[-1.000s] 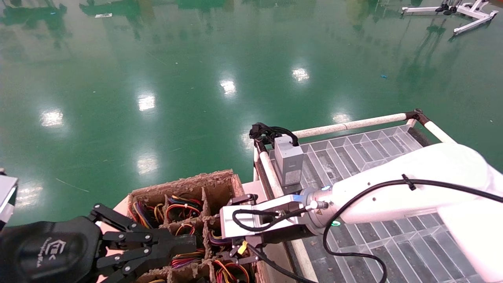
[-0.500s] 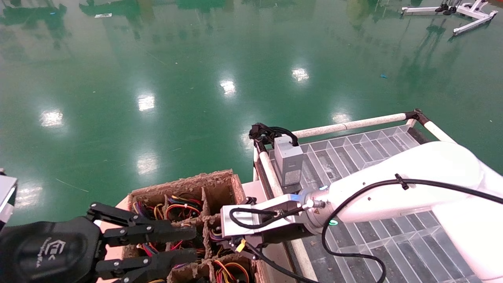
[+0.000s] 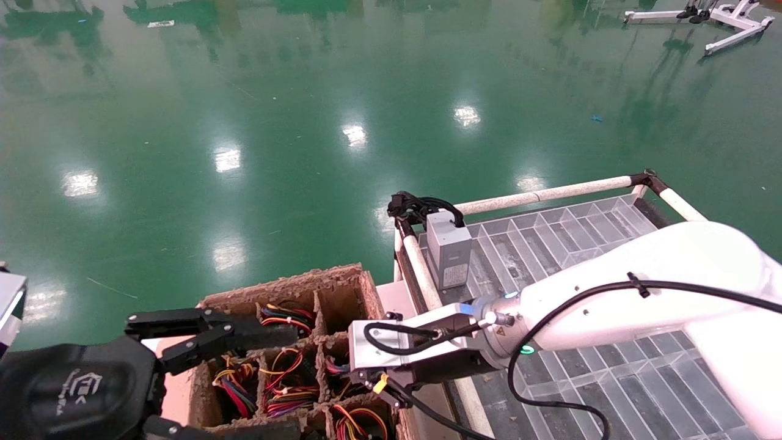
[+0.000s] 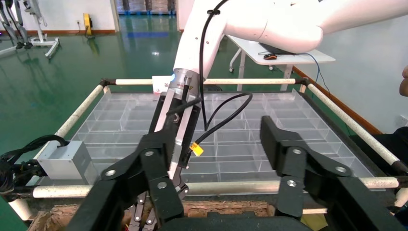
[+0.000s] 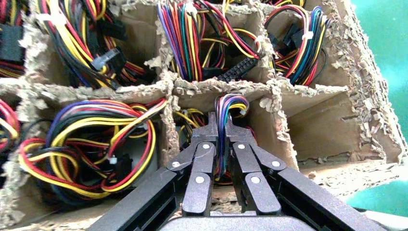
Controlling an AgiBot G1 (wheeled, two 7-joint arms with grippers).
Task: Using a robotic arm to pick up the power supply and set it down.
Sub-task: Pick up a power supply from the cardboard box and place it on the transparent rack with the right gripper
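The robotic arm, my white right arm [image 3: 635,287], reaches into a cardboard divider box [image 3: 342,281]. Its gripper [image 5: 220,120] is down in one cell, shut on a looped bundle of coloured wires [image 5: 230,102] belonging to the power supply. The power supply's grey body is hidden in the cell. In the head view this gripper [image 3: 361,384] is mostly hidden under its metal wrist block [image 3: 403,342]. My black left gripper [image 3: 269,379] hovers over the box's left side, open and holding nothing.
Other cells hold more wire bundles [image 5: 91,144]. A clear compartment tray [image 3: 568,226] in a white tube frame [image 3: 544,194] lies to the right. A grey box with a black cable [image 3: 449,247] stands in its far-left corner. Green floor lies beyond.
My left gripper's fingers have spread from nearly together to about half open. The right wrist has barely moved, its gripper still in the cell.
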